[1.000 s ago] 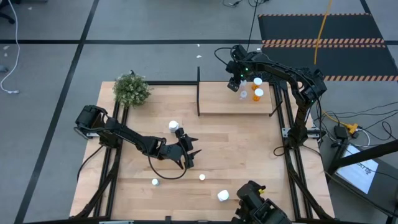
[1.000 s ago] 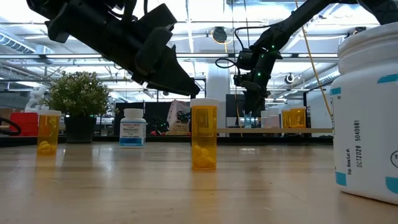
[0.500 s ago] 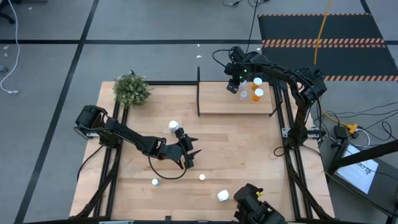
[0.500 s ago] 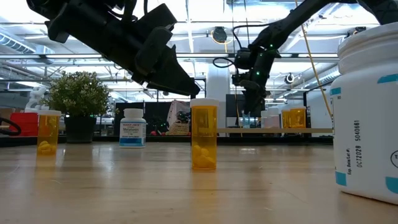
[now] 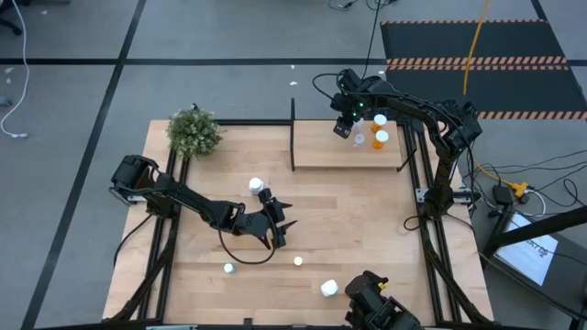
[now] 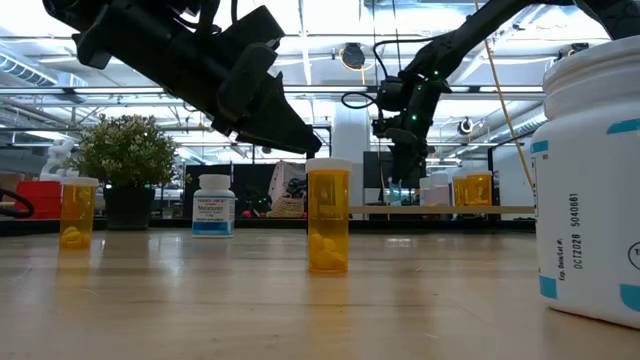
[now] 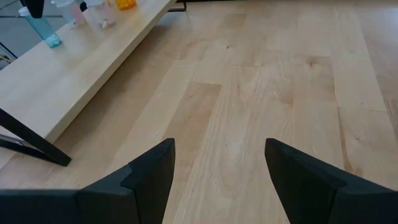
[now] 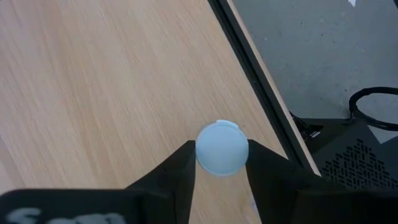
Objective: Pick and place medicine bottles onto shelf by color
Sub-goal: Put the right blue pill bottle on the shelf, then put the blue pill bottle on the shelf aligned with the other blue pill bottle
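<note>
My right gripper (image 5: 342, 128) hangs over the far part of the shelf (image 5: 321, 154), shut on a tiny pale-blue bottle (image 8: 222, 154). The same bottle (image 7: 42, 28) shows in the left wrist view. Two orange bottles (image 5: 382, 138) (image 5: 380, 120) and two clear ones (image 5: 359, 139) stand on the shelf beside it. On the table stand a white bottle (image 5: 256, 186), two orange ones (image 5: 228, 269) (image 5: 298, 262) and a larger white one (image 5: 329, 288). My left gripper (image 5: 280, 229) hovers open above the table's middle, nothing between its fingers (image 7: 217, 149). My right gripper pinches the pale-blue bottle's top, at the sides of its round cap (image 8: 200, 155), between its two fingers. The fingers come steeply from above. The bottle points down below them, its base (image 7: 53, 42) at the shelf's top; whether it rests there I cannot tell.
A green bushy plant (image 5: 194, 133) sits at the table's far left corner. A thin black post (image 5: 293, 115) rises at the shelf's far left corner. Bare wood lies between the shelf and my left gripper.
</note>
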{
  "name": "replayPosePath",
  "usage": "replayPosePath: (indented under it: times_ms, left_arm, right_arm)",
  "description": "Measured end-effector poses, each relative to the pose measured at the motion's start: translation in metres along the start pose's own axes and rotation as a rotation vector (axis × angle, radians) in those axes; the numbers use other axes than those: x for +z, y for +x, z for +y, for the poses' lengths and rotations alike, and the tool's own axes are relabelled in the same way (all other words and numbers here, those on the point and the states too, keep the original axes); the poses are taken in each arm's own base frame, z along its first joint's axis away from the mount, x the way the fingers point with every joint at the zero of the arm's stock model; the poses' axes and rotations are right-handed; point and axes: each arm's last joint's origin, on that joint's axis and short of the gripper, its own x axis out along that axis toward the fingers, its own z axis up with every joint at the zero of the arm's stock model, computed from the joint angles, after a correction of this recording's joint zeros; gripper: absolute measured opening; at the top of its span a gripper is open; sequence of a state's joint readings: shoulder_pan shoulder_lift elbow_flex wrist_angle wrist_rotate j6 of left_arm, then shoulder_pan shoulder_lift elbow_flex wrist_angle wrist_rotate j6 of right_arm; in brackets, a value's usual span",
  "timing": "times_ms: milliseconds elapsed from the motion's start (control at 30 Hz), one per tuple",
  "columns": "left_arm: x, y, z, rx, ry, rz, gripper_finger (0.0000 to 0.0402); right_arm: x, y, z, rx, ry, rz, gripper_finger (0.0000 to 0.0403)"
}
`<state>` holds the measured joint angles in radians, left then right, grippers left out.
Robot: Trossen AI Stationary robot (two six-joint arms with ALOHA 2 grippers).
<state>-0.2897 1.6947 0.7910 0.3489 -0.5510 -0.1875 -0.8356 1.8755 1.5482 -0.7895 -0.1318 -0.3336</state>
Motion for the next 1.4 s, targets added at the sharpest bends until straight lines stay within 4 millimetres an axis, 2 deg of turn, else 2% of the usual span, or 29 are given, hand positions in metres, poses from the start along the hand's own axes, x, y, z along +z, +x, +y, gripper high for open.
replayPosePath:
  times_ms: [500,800,1100,1233,1400]
  left_arm:
    - [0.0,0.0,0.0,0.0,0.0,0.0,0.025]
    - [0.0,0.0,0.0,-0.001,-0.015,0.0,0.025]
    - [0.004,-0.008,-0.004,-0.024,-0.02,-0.015,0.025]
    - [0.016,-0.025,-0.004,-0.054,-0.04,-0.03,0.025]
    - [0.025,-0.051,-0.007,-0.095,-0.036,-0.031,0.025]
  right_arm:
    - [0.0,-0.005,0.001,-0.006,0.015,-0.003,0.0231]
    - [-0.002,-0.05,0.01,-0.035,0.03,-0.089,0.0244]
    - [-0.014,-0.103,0.048,-0.004,0.053,-0.118,0.0243]
    - [-0.029,-0.119,0.077,0.027,0.031,-0.154,0.0242]
    - [-0.059,-0.132,0.114,0.04,0.021,-0.226,0.0242]
